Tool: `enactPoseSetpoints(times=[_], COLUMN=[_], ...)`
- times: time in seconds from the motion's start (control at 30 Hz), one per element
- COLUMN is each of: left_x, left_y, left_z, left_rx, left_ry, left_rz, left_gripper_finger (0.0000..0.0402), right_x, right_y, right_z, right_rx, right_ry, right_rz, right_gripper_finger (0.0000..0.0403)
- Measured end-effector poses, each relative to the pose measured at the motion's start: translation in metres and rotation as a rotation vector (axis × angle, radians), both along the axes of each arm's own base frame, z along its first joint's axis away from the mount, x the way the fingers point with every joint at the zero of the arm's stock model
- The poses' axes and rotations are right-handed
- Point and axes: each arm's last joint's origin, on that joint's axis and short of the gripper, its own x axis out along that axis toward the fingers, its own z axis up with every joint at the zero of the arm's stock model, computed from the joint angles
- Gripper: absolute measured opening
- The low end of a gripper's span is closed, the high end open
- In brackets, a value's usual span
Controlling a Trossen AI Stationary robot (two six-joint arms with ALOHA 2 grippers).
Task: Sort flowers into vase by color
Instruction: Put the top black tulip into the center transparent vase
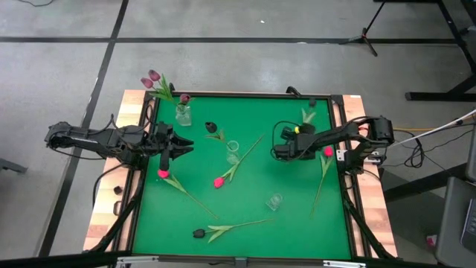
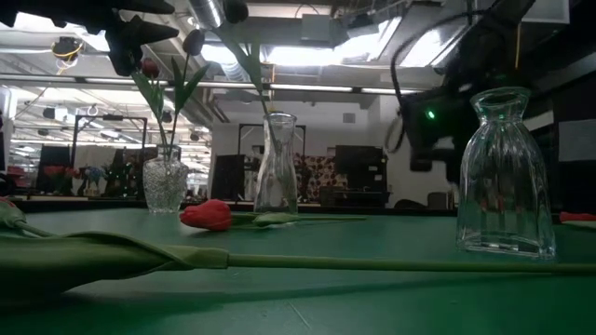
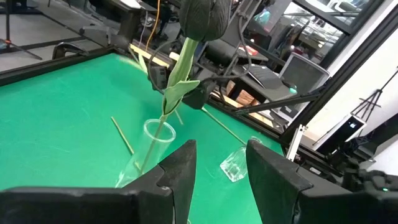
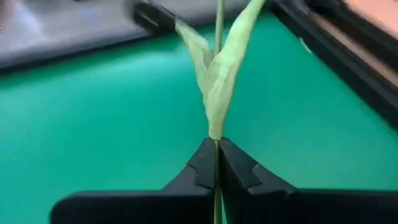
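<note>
A near-black tulip (image 3: 200, 18) stands in the clear centre vase (image 1: 233, 152), its stem leaning on the rim (image 3: 158, 127). My left gripper (image 1: 186, 145) hovers open left of that vase, its fingers (image 3: 180, 165) pointing at it without touching. My right gripper (image 1: 279, 149) is right of the vase and shut on a thin green stem. That stem's head does not clearly show. Only a dark blur (image 4: 149, 12) lies beyond its leaves. Pink-red tulips (image 1: 219, 181) (image 1: 162, 173) (image 1: 327, 151) lie flat on the green mat. My right gripper (image 4: 217, 152) pinches a thin green stem (image 4: 217, 149) between its two fingers, just below the point where two pale green leaves (image 4: 221, 81) branch off. The fingers lie across the stem, which runs on past them both ways. Whether any part rests on the table is not shown.
A far-left vase (image 1: 182, 115) holds mauve tulips (image 1: 152, 78). An empty vase (image 1: 275, 201) stands toward the near side, tall in the low view (image 2: 503, 177). A dark tulip (image 1: 198, 233) lies near the near edge. A black frame and wooden border (image 1: 111, 201) ring the mat.
</note>
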Motion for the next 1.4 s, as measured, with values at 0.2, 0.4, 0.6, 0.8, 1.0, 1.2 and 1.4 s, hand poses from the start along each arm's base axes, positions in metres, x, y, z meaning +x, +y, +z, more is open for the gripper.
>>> enactPoseSetpoints(times=[0.2,0.4,0.6,0.8,1.0,1.2,1.4], left_x=[0.000,0.000,0.000,0.000,0.000,-0.001,-0.001], left_y=[0.000,0.000,0.001,0.001,0.001,0.002,0.002], left_z=[-0.001,-0.001,-0.002,-0.002,-0.002,-0.002,-0.002], left_rx=[0.002,0.003,0.006,0.009,0.009,0.018,0.015], left_ry=[0.008,0.009,0.021,0.025,0.024,0.023,0.022], left_rz=[0.007,0.007,0.024,0.033,0.033,0.052,0.055], left_gripper_finger=[0.0137,0.0137,0.0137,0.0137,0.0137,0.0137,0.0137], right_x=[0.028,0.051,0.063,0.067,0.077,0.105,0.128], right_y=[-0.005,0.006,0.034,0.054,0.083,0.107,0.099], right_z=[0.042,0.091,0.119,0.125,0.128,0.156,0.200], right_rx=[-0.160,-0.436,-0.588,-0.590,-0.439,-0.493,-0.776], right_ry=[0.033,0.057,0.013,-0.055,-0.053,0.015,-0.078], right_rz=[0.143,0.231,0.287,0.337,0.530,0.816,1.278], right_gripper_finger=[0.0004,0.0005,0.0004,0.0004,0.0004,0.0005,0.0005])
